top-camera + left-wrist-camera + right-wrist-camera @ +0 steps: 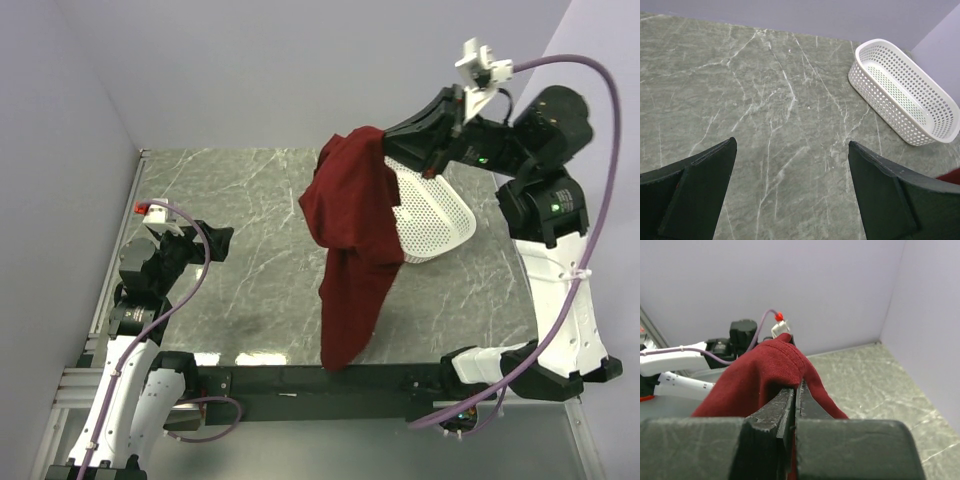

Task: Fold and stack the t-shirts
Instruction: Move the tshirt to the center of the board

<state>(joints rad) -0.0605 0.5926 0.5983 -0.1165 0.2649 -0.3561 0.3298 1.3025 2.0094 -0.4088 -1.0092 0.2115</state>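
T-shirt [352, 225] hangs high over the surface [240, 210], its maroon cloth pinched at an upper edge by the right tool [796, 397], jaws clamped tight. It looks lifted this high so it clears the basket [440, 225] and drapes straight for spreading. Its lower end dangles by the near edge. Over on the other side the left tool [792, 147] hovers low, jaws wide and empty, likely to catch a corner.

Plain dark red across the t-shirt [352, 215], unprinted. White with a grid of small holes for the basket [440, 228]. Grey-green with thin white veining over the table [250, 210].
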